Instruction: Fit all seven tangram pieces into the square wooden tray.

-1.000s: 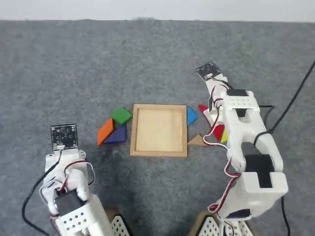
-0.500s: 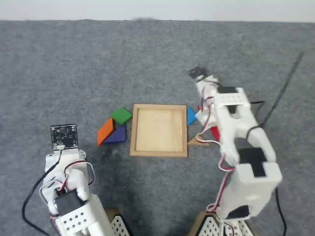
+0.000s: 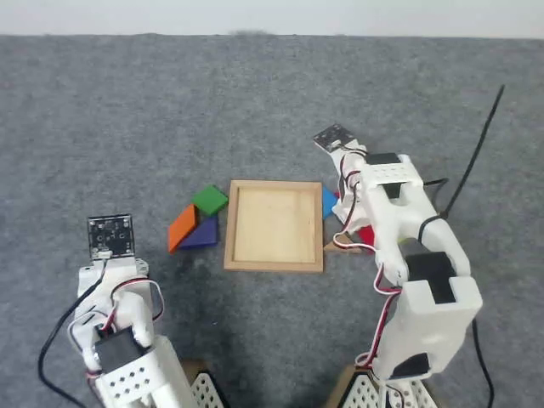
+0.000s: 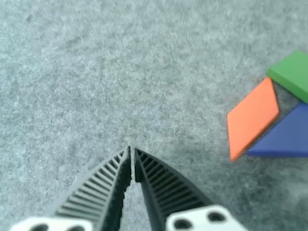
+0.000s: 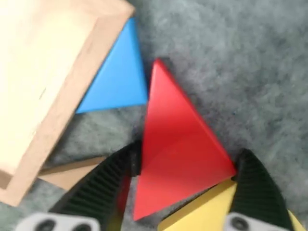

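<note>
The square wooden tray (image 3: 274,225) lies mid-table with nothing inside; one corner appears as the tray (image 5: 53,72) in the right wrist view. Left of it sit a green square (image 3: 209,200), an orange parallelogram (image 3: 182,227) and a dark blue triangle (image 3: 202,235). Right of it lie a light blue triangle (image 3: 329,201), a tan triangle (image 3: 335,245) and a red triangle (image 3: 366,235), partly under the right arm (image 3: 387,200). My right gripper (image 5: 190,156) is open, its fingers straddling the red triangle (image 5: 178,144), with a yellow piece (image 5: 202,214) beside it. My left gripper (image 4: 131,151) is shut over bare carpet.
Grey carpet covers the table. The left arm (image 3: 119,331) stands at the near left, well away from the orange parallelogram (image 4: 253,117). The light blue triangle (image 5: 115,79) lies against the tray's outer wall. A black cable (image 3: 476,153) trails off to the right.
The right arm has swung left toward the tray's right side and now covers the yellow piece and most of the red triangle. The left arm has not moved.
</note>
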Controlling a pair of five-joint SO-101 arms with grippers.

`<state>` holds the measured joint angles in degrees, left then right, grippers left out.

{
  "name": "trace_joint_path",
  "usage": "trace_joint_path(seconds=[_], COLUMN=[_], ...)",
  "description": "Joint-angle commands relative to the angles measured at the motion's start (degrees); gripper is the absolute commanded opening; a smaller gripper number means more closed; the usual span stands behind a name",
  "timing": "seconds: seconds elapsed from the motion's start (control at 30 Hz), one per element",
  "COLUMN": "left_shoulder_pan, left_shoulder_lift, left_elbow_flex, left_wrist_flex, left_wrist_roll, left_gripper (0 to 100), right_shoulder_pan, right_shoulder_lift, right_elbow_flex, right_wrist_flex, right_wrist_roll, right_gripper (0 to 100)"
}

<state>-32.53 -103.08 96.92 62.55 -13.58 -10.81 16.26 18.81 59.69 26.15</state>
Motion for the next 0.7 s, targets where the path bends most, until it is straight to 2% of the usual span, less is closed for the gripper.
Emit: trace_joint_path(seconds=[0.0, 0.07, 0.3, 0.67], left_shoulder_pan=[0.0, 0.0, 0.0, 0.0], left_shoulder_lift=[-0.9, -0.9, -0.9, -0.9], left_elbow_flex=[-0.5, -0.5, -0.5, -0.5], left_wrist_flex=[0.2, 0.2, 0.2, 0.2], left_wrist_roll=[-0.6, -0.6, -0.6, -0.6], left_gripper=[2, 2, 2, 2], right_shoulder_pan=[-0.6, -0.5, -0.8, -1.9], right_shoulder_lift=[-0.1, -0.1, -2.2, -21.8], right_elbow_flex=[-1.2, -1.2, -1.1, 9.7], right_wrist_flex=[1.3, 1.0, 1.0, -1.5], right_wrist_roll=[-0.1, -1.8, -2.6, -5.7], right_gripper=[13.5, 10.6, 10.0, 10.0])
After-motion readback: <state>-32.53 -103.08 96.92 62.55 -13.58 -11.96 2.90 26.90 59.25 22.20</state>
